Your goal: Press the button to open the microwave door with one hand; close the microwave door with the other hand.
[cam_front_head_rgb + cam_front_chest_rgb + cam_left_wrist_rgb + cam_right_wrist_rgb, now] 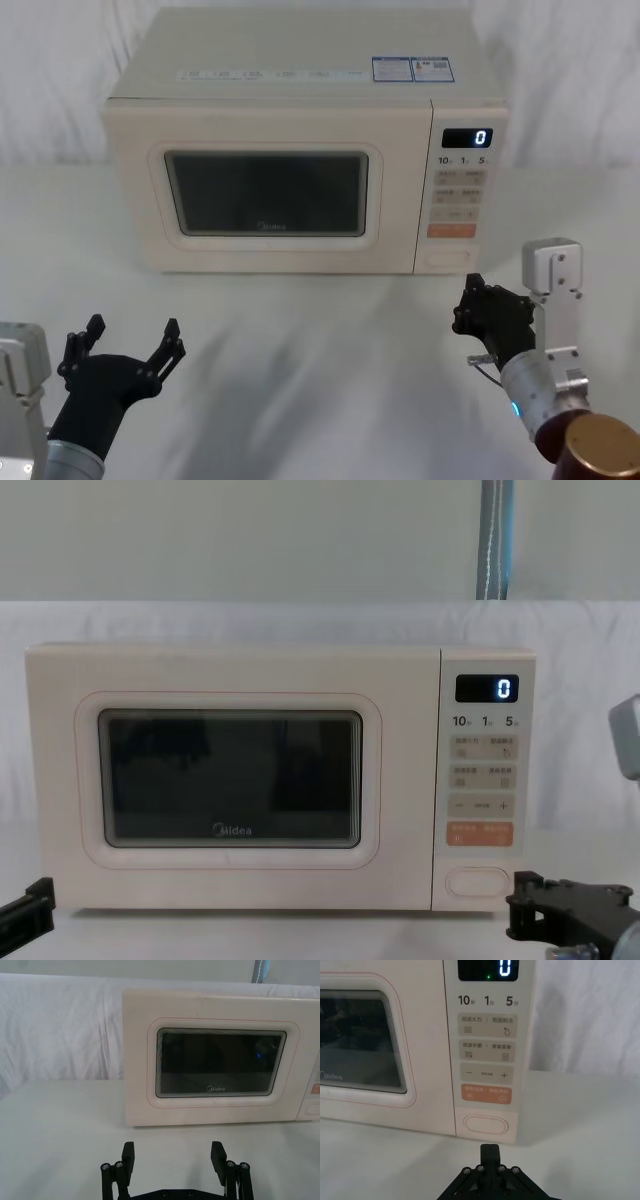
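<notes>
The microwave (300,150) is set on the white table (300,350) with its front turned to the robot, so both arms can get to it. The microwave door (270,190) is seen shut flat against the box, so the opening step looks not yet done.

The right gripper (470,305) is held just in front of the bottom corner of the control panel (460,190). Its fingers are pinched together into one narrow tip, with nothing held between them. It is likely closed this way so that a small, firm point can be pushed at a key. The button (485,1125) is straight ahead of that tip and a little above it, near but not touched. The orange key (486,1094) sits above the button, further from the tip, so it can probably be missed if the push is kept low.

The left gripper (173,1159) is held low over the table, with its fingers (128,1156) spread wide and nothing between them. The door is ahead of it and well apart. It is probably kept back there so room is left for the door to swing out, and so the door can be pushed shut by it afterwards.
</notes>
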